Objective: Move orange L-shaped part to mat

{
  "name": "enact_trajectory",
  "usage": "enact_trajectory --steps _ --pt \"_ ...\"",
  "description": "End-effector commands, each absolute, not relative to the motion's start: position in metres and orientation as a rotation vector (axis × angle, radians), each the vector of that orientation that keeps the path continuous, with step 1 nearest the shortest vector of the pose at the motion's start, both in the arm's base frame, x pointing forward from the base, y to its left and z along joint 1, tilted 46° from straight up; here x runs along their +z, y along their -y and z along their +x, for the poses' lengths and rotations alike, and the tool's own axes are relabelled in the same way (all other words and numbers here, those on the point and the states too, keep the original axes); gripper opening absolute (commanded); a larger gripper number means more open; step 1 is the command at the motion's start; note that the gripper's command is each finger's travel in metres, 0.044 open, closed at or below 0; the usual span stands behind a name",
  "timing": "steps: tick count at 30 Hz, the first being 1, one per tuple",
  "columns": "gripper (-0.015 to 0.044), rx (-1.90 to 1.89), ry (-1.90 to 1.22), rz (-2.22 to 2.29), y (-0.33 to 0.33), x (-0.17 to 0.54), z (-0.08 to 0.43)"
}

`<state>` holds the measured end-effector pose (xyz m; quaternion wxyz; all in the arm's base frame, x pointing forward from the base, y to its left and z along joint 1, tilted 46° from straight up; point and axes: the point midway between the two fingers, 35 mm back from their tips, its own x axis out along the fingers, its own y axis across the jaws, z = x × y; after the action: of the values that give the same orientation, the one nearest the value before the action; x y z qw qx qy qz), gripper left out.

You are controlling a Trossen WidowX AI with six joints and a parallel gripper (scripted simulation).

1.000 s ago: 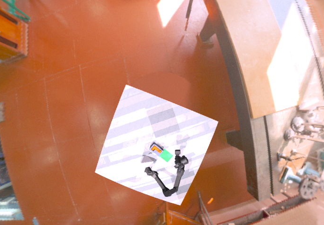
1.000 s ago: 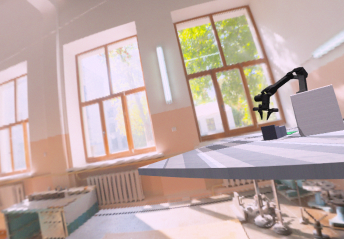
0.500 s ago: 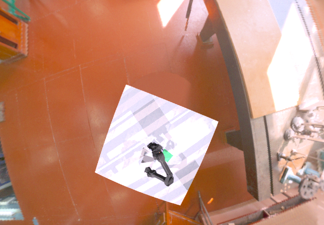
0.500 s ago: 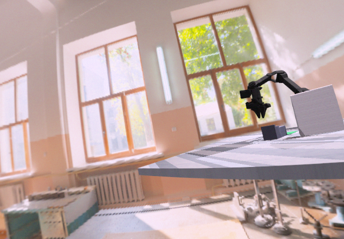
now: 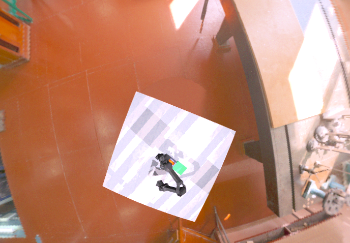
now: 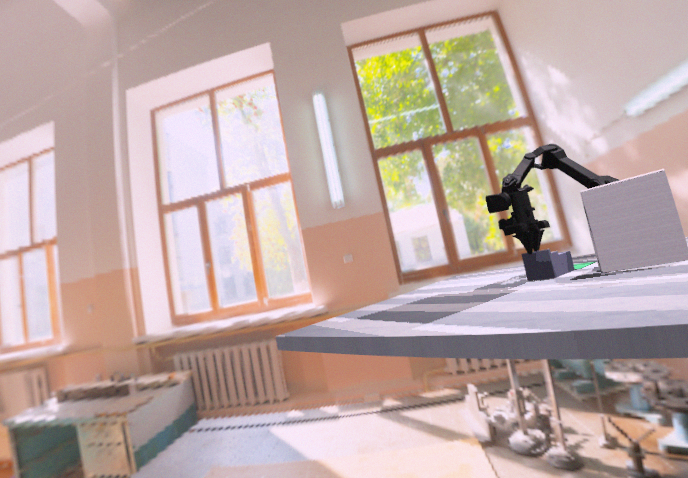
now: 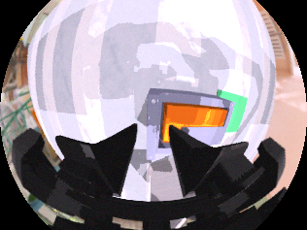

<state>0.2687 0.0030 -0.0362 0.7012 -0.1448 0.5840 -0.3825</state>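
The orange L-shaped part (image 5: 171,162) (image 7: 194,115) lies in the pocket of the grey tray (image 6: 537,268) (image 7: 153,115). It looks level, with no raised end visible. Its L-shaped end is at the left in the wrist view, partly behind a fingertip. My gripper (image 6: 532,251) (image 7: 153,127) points down over that end of the tray, its fingers parted and nothing gripped between them. The fingertips are at or just above the tray's top; contact cannot be told. The green mat (image 5: 179,168) (image 6: 583,265) (image 7: 237,113) lies beside the tray's other end, with nothing on it.
The arm (image 5: 174,175) (image 6: 576,163) reaches over the tray from its base. A large pale box-like block (image 6: 635,222) stands near the base in the exterior view. The striped table (image 5: 152,114) (image 6: 440,326) carries the tray and mat.
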Motion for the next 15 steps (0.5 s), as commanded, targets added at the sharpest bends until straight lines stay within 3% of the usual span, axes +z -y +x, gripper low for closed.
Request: enact_trajectory --steps 1,15 --pt "0.0180 -0.851 -1.304 -0.338 0.008 -0.045 0.265" --pt "0.0180 -0.851 -1.304 -0.338 0.019 -0.056 0.266"
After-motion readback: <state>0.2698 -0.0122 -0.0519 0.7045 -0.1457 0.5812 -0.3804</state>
